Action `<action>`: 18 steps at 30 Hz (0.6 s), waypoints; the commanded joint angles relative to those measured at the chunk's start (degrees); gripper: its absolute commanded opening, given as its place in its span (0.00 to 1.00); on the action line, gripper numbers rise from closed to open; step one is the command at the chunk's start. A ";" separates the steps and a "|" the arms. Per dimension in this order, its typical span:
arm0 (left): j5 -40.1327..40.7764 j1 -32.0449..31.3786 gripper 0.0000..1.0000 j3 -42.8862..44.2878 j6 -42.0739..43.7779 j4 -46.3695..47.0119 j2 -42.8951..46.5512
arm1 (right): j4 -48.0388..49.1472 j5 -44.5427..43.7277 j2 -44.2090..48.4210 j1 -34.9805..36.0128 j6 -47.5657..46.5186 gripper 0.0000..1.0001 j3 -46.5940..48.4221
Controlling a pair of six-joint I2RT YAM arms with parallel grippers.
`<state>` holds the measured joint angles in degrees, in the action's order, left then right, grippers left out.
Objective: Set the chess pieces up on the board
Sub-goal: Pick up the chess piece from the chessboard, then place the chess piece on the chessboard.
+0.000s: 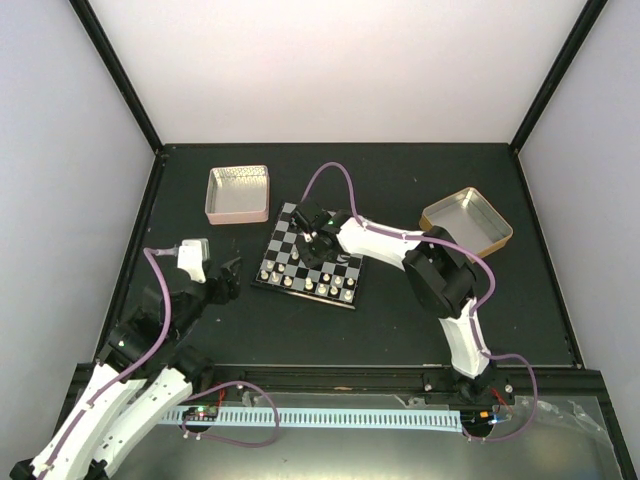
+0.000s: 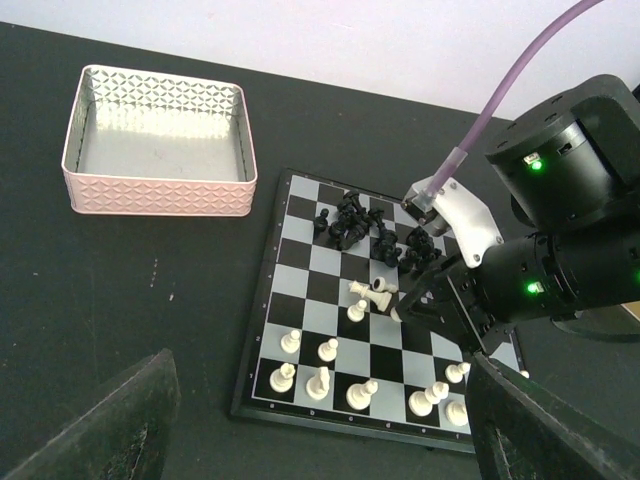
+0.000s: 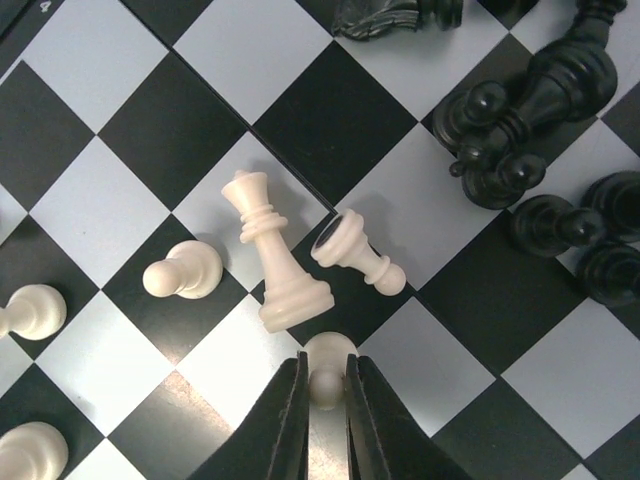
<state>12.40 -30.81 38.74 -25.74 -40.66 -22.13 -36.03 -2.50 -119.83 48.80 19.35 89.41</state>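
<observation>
Black tabletop: right fingers pinch a cream pawn on the board; left fingers gape wide, well away.

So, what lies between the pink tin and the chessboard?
Nothing lies there. The left wrist view shows only bare black tabletop between the pink tin and the chessboard; the top view shows the same.

Was robotics lab test cell. Black desk stood boxed by plain white wall panels on black frame posts. Left arm and right arm were bolted at near edge; slotted cable duct and purple cables ran alongside.
</observation>
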 commanded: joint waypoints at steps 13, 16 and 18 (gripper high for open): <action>0.98 0.37 0.80 0.19 -0.65 -0.06 -0.72 | 1.24 2.50 5.53 3.02 -1.32 0.04 -1.54; 1.13 0.31 0.80 0.18 -0.80 -0.06 -0.71 | 0.98 3.90 4.77 4.50 -1.25 0.04 -0.69; 1.13 0.34 0.80 0.16 -0.79 -0.09 -0.69 | 0.77 4.31 3.84 5.32 -1.12 0.04 0.33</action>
<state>12.67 -30.81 38.74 -25.82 -40.69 -22.57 -35.11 -0.16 -116.25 52.38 18.31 88.09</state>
